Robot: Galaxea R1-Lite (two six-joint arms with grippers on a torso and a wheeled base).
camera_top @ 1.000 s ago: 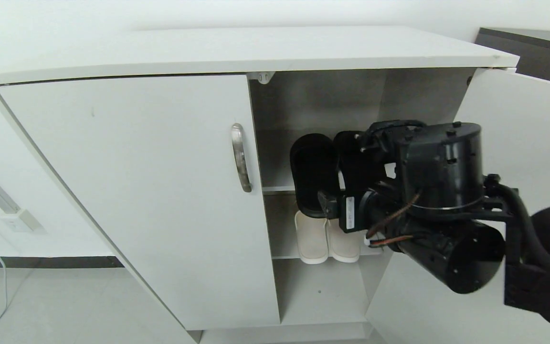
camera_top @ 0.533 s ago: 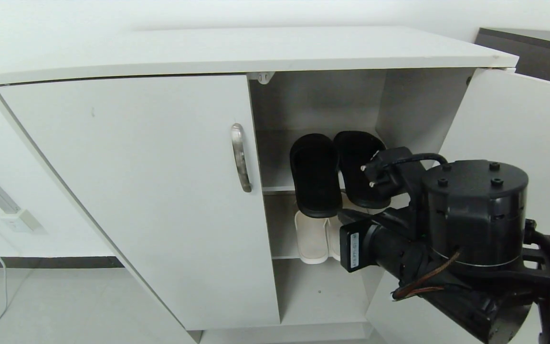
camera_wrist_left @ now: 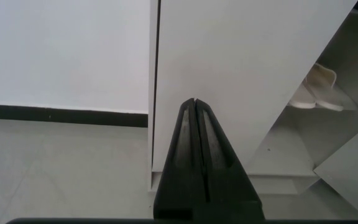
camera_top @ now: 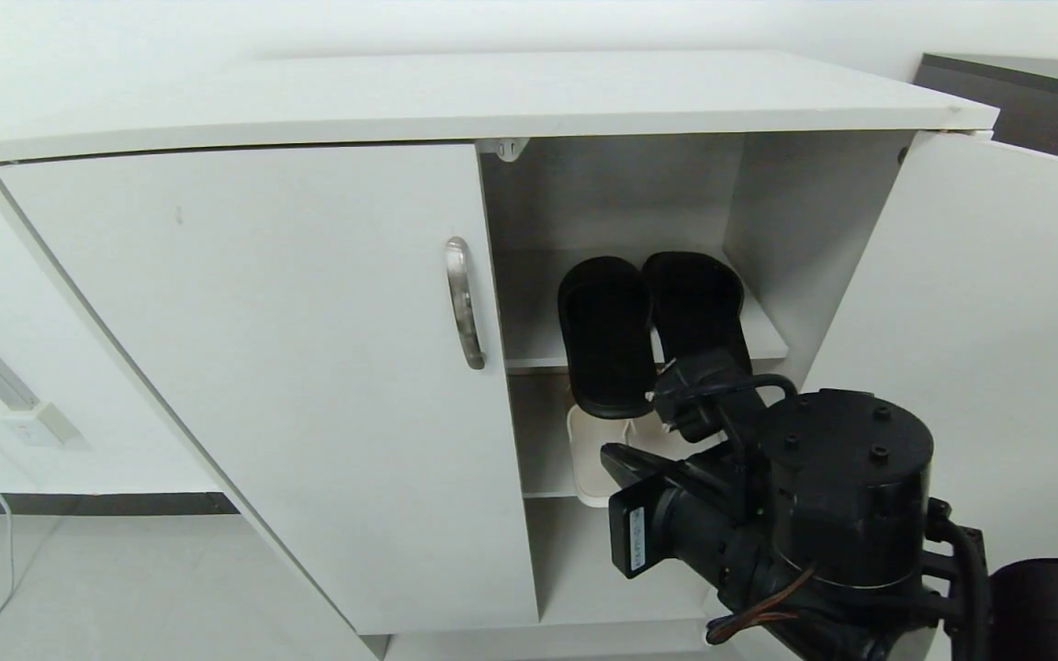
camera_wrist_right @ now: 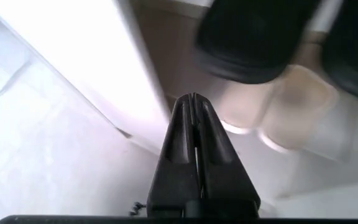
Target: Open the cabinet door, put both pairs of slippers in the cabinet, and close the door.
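Over the shelf edge (camera_top: 529,364), black slippers (camera_top: 604,330)

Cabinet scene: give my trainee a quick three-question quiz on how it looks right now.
1. True or false: the black slippers sit above the white slippers.
2. Which door stands open? A. left door B. right door C. both
3. Fill in: the right pincer is ____ (open/shut).

Key: 1 true; 2 B; 3 shut.
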